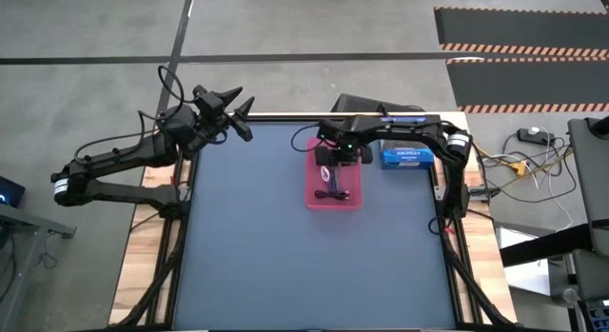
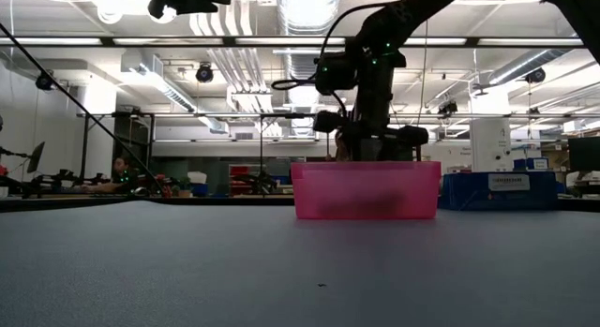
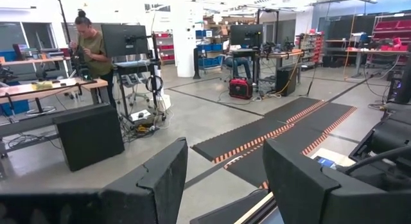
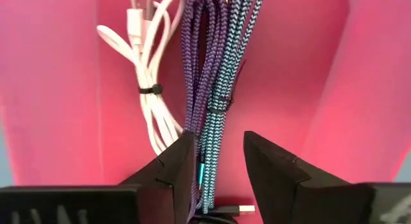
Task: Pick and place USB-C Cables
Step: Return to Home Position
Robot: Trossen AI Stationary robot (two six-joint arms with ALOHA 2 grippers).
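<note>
The pink tray (image 1: 312,201) sits at the table's far middle. In the right wrist view the white cable (image 4: 151,102), the purple cable (image 4: 196,76) and the teal cable (image 4: 221,76) lie side by side on the tray's floor. A dark cable (image 1: 333,191) shows in the tray from above. My right gripper (image 4: 219,169) reaches down into the tray, open, with the teal and purple bundles running between its fingers. In the low view the tray wall (image 2: 366,191) hides the fingertips. My left gripper (image 1: 238,108) waits open above the table's far left corner. My right gripper comes at the teal cable (image 4: 209,156) and the purple cable (image 4: 191,131) from above, its fingers lying along them. The purple cable runs close behind one finger (image 4: 176,169). Whether the fingers touch either cable, I cannot tell. Both cables lie on the tray's floor.
A blue box (image 1: 407,158) stands just right of the tray, near the table's far right corner. The dark mat (image 1: 314,265) stretches bare from the tray to the near edge. Beyond the table a person (image 3: 90,47) stands at a workbench.
</note>
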